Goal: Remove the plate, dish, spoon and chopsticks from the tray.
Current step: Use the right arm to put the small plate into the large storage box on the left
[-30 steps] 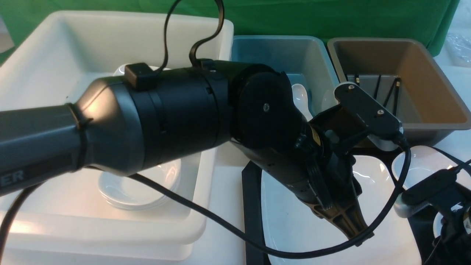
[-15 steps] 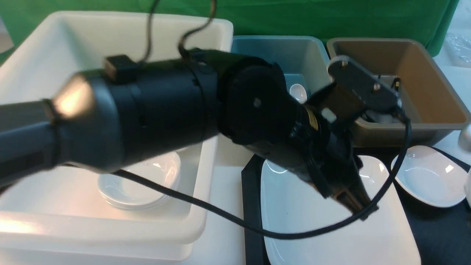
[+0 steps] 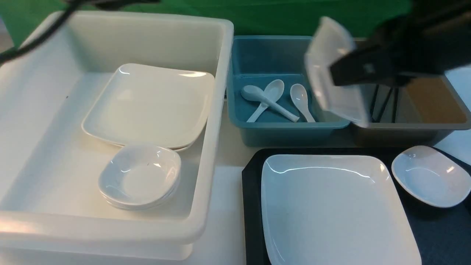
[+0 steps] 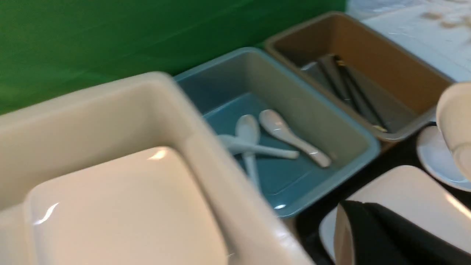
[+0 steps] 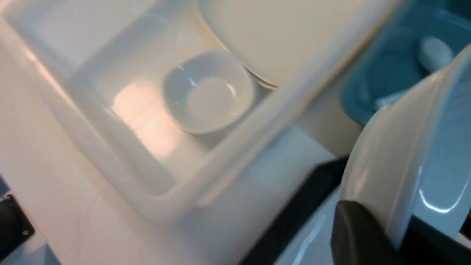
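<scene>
The large white plate [image 3: 331, 206] lies on the black tray [image 3: 252, 206]. My right gripper [image 3: 353, 71] is shut on a small white dish [image 3: 336, 71] and holds it tilted, high above the tray. The right wrist view shows the dish's rim [image 5: 397, 154] clamped between the fingers [image 5: 353, 235]. A second small dish [image 3: 430, 176] sits on the tray's right part. Three white spoons [image 3: 274, 97] lie in the blue tub. Black chopsticks [image 3: 384, 99] lie in the brown tub. My left gripper [image 4: 368, 228] is out of the front view; its dark fingers look closed and empty above the plate's near corner.
A big white tub [image 3: 217, 110] on the left holds a large white plate [image 3: 151, 105] and stacked small dishes [image 3: 141, 176]. The blue tub [image 3: 290, 127] and the brown tub [image 3: 434, 127] stand behind the tray. A green backdrop is behind them.
The left arm has swung up and out of the front view, uncovering the tubs and plate. The right gripper has risen from the tray's right side with the small dish.
</scene>
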Robot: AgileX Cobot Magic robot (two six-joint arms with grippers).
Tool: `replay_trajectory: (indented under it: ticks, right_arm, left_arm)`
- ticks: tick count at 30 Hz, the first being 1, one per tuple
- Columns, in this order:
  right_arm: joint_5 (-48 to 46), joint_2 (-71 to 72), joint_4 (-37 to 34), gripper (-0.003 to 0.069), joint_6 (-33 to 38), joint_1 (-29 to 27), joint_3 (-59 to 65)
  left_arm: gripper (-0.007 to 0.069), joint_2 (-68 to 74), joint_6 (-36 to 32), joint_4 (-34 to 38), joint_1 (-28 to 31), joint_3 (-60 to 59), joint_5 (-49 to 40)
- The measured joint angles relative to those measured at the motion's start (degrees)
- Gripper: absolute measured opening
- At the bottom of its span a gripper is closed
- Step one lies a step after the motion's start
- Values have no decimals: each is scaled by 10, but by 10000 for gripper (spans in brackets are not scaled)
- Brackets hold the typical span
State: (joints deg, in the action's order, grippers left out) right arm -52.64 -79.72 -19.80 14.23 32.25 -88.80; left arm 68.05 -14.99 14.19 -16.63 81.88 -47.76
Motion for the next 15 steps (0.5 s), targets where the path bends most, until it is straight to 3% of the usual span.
replay_trajectory:
  ticks: [4, 8, 15]
  right_arm:
    - [11, -135, -5, 64, 3, 89, -131]
    - [17, -255, 1, 64, 4, 138, -243]
    - [17, -409, 56, 64, 4, 180, -356]
  left_arm:
    - [2, -65, 2, 0, 115, -54, -31]
    - [2, -115, 2, 0, 190, -121, -39]
    - [2, -140, 2, 3, 239, -214, -27]
